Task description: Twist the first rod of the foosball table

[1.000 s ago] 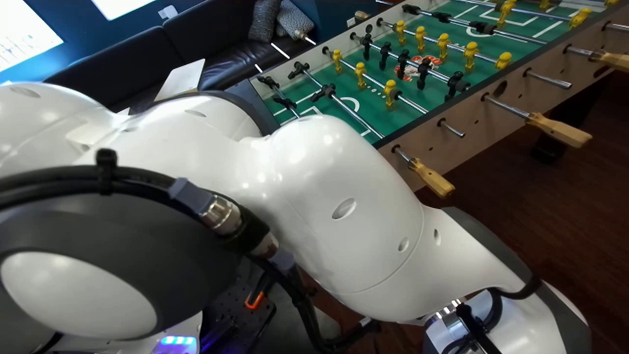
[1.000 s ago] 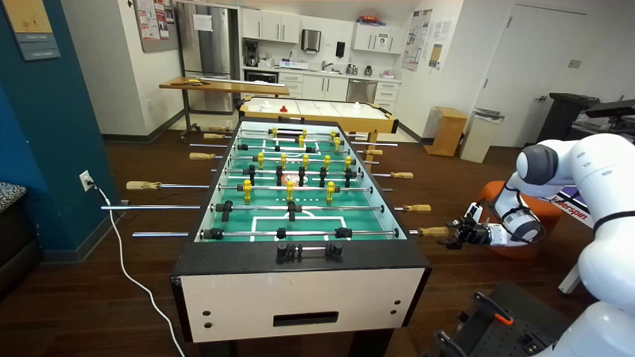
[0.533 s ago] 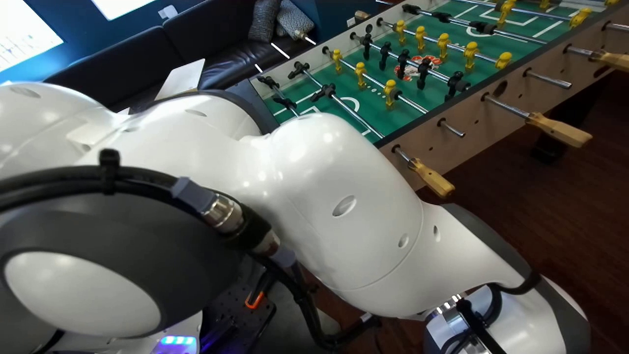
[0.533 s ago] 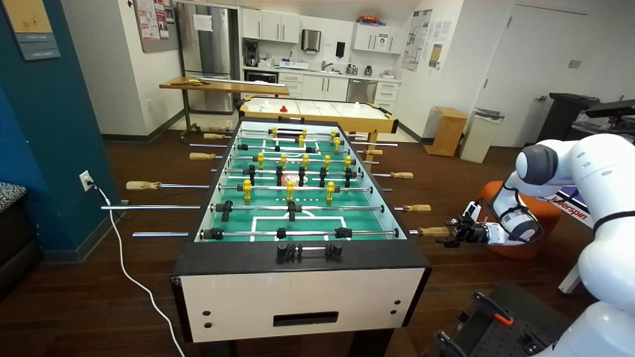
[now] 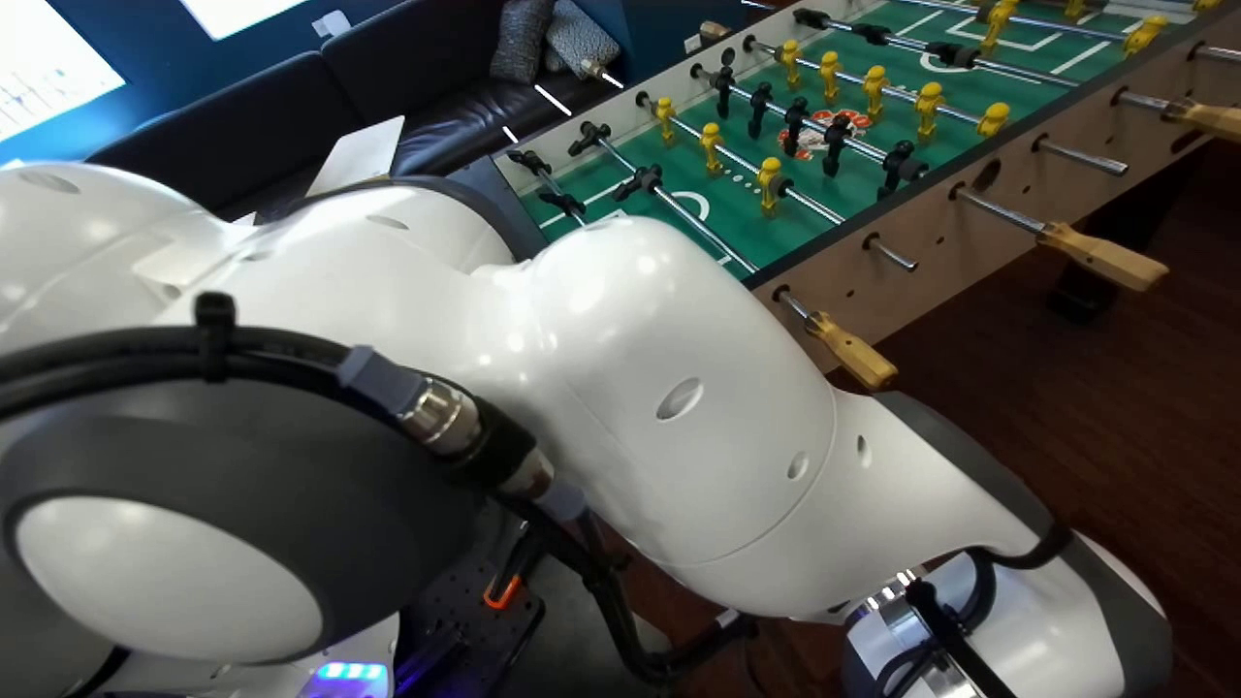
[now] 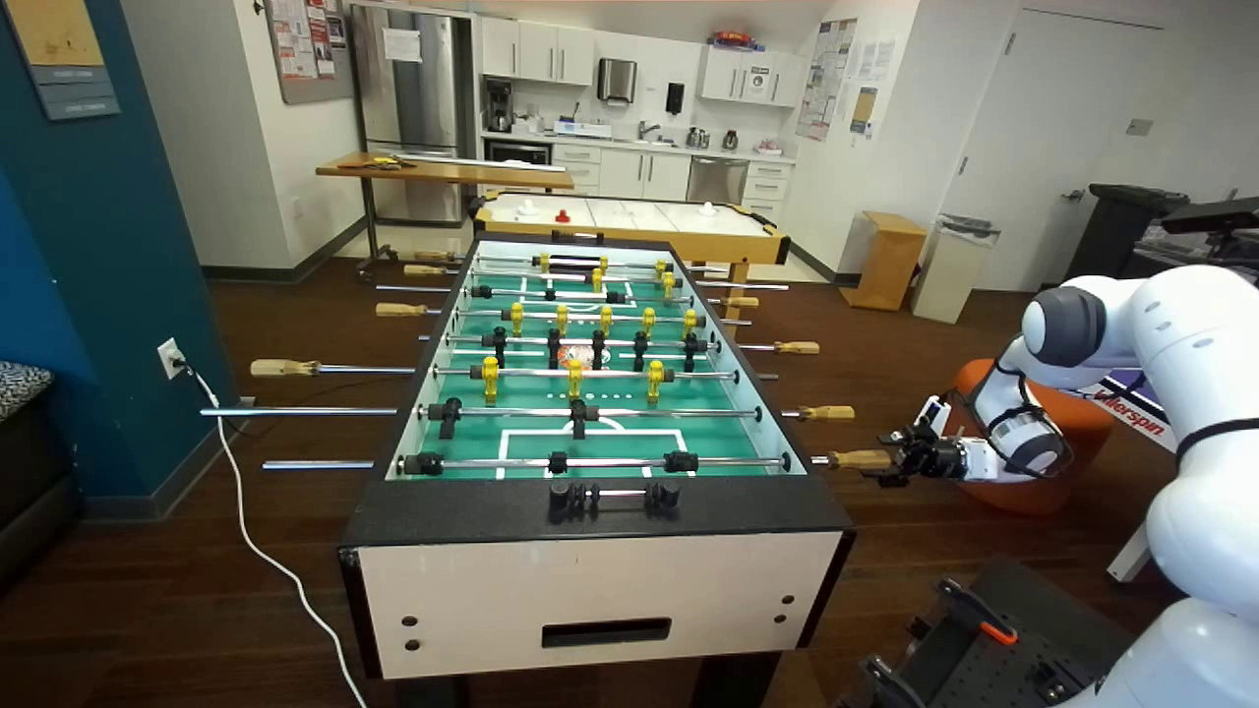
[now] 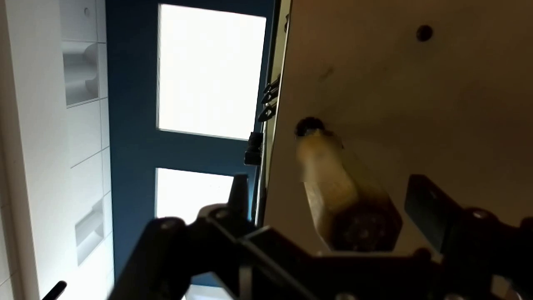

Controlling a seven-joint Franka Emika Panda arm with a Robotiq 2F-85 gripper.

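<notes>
The Franka Emika Panda arm (image 5: 620,407) wears a glossy white shell, rounded at its joints and dimpled with oval recesses (image 5: 680,398). A dark grey housing (image 5: 368,504) carries a smooth, white oval cap (image 5: 170,577); across the housing run thick black cables (image 5: 126,344), bound by a black cable tie (image 5: 214,334), meeting a connector (image 5: 441,417) of silvery rings and grey-blue sleeves. Blue-white indicator lights (image 5: 351,671) glow in a short row. Dark grey trim (image 5: 955,451) edges the forearm. Well apart from the right corner of the kitchen counter (image 6: 602,141), a narrow black strap (image 6: 1220,430) girds the white shell. The Robotiq gripper (image 7: 328,193) is black, its fingers (image 7: 433,208) blocky and angular, with round pins (image 7: 479,213) at the knuckles.
</notes>
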